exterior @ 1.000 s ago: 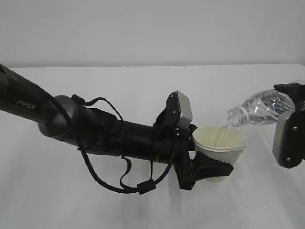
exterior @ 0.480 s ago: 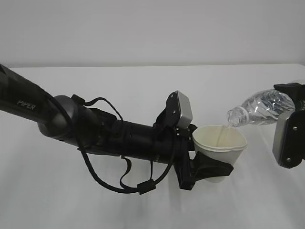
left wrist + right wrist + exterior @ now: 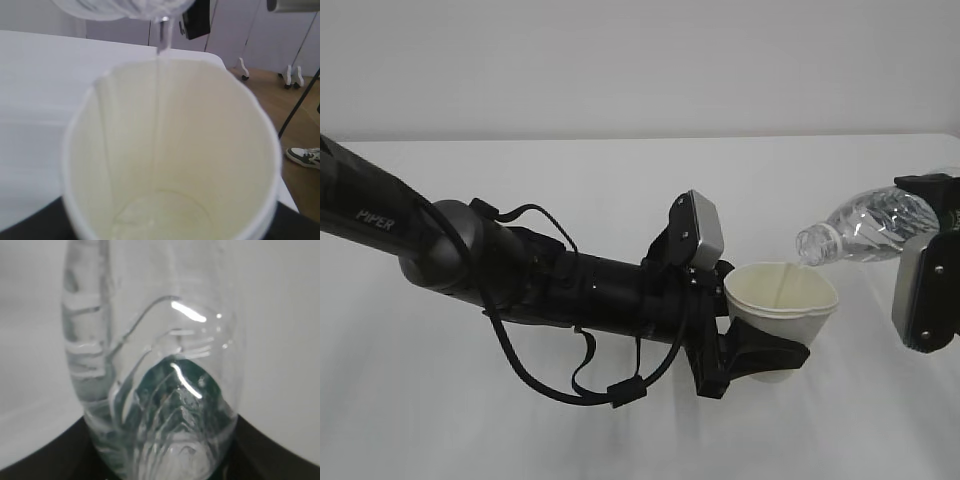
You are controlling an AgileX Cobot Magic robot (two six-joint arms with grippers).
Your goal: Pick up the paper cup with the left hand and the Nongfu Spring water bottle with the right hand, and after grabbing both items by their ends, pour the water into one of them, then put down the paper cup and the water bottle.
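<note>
1. The left hand (image 3: 760, 358) is a long black arm that says "PIPER" on it. Its two black fingers (image 3: 775, 352) hug the paper cup (image 3: 782, 300) low down, near the bottom, and grip it tight.
2. The cup is up in the air above the white table (image 3: 620, 200). It stands almost straight, with its open top facing up.
3. The right hand (image 3: 930, 270) is at the right edge of the outside view. It holds the Nongfu Spring water bottle (image 3: 870, 222) by its back end, and the black gripper closes around the bottle.
4. The bottle is tipped over, lying almost flat. Its open neck (image 3: 812, 246) points left and a bit down, just above the cup's far rim.
5. A thin line of water (image 3: 162, 42) runs down from the bottle into the cup.
6. A little water (image 3: 160, 217) sits at the bottom of the cup.
7. From the right wrist camera, the clear bottle (image 3: 155, 370) fills the view, with some dark green showing through it.
</note>
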